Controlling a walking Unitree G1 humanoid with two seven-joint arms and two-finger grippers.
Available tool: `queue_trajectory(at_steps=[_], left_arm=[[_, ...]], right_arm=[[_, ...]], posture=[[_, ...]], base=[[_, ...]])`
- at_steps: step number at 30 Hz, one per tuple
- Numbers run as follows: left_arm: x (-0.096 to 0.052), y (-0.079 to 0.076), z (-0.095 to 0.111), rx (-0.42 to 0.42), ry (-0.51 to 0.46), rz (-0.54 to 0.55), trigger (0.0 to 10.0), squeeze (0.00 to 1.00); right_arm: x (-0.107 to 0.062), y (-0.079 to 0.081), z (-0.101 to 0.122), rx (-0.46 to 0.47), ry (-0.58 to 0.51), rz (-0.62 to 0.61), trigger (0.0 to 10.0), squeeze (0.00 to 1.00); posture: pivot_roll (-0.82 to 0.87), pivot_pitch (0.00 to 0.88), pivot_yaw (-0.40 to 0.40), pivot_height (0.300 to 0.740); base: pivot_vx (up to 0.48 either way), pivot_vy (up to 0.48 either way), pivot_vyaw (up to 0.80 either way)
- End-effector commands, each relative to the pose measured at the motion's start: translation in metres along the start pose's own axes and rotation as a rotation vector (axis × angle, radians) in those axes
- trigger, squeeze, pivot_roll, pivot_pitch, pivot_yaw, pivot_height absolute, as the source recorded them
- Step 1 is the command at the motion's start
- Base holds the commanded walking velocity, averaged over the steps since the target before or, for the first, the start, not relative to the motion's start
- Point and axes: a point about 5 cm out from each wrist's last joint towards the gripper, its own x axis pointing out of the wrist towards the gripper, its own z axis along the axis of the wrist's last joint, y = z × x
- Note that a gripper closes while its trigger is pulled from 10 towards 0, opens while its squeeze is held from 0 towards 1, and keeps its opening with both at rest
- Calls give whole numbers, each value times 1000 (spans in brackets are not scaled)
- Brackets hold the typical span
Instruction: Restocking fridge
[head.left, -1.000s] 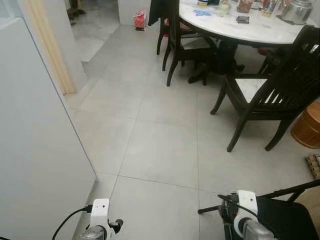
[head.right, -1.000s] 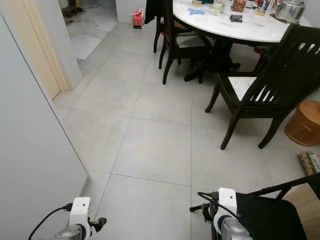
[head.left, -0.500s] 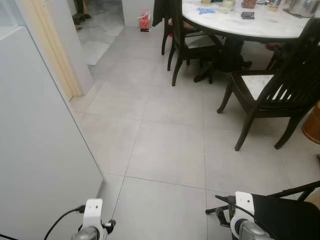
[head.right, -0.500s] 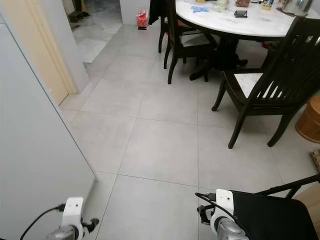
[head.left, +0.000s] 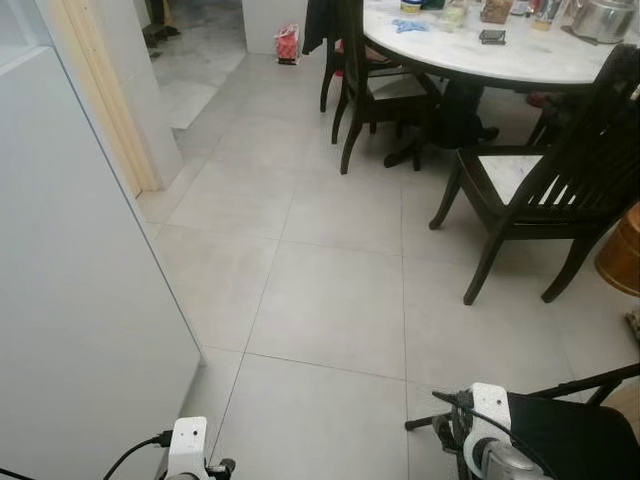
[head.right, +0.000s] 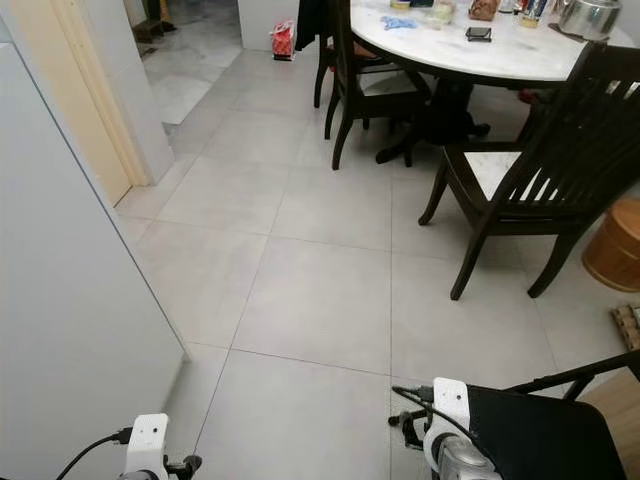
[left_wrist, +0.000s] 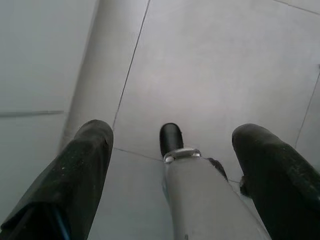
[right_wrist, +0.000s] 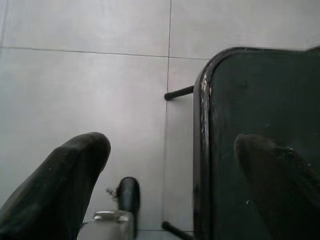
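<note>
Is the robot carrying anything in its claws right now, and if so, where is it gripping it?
Nothing is held. The left gripper and the right gripper both hang with fingers spread apart, the left above bare floor tiles, the right above the edge of the black folding seat.

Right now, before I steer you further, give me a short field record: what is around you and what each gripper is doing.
left side: tall white panel, close by
ahead: bare grey tiled floor
ahead right: round white marble-top table with dark wooden chairs
near right: black folding seat
left gripper: open, empty, above floor
right gripper: open, empty, above the seat's edge
</note>
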Motion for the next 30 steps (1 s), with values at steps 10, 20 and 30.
queue_trajectory(at_steps=[10,20,30], left_arm=[[-2,3,-12,-4,33,19,10000,0],[-2,5,-12,31,40,15,10000,0],[-2,7,-13,62,48,26,10000,0]], right_arm=[[0,2,-1,-14,-3,15,10000,0],[0,4,-3,-8,3,21,10000,0],[0,5,-4,-20,9,30,10000,0]], posture=[[-78,0,-46,740],[-72,0,-34,740],[-70,0,-30,740]], base=[[0,0,800],[0,0,800],[0,0,800]])
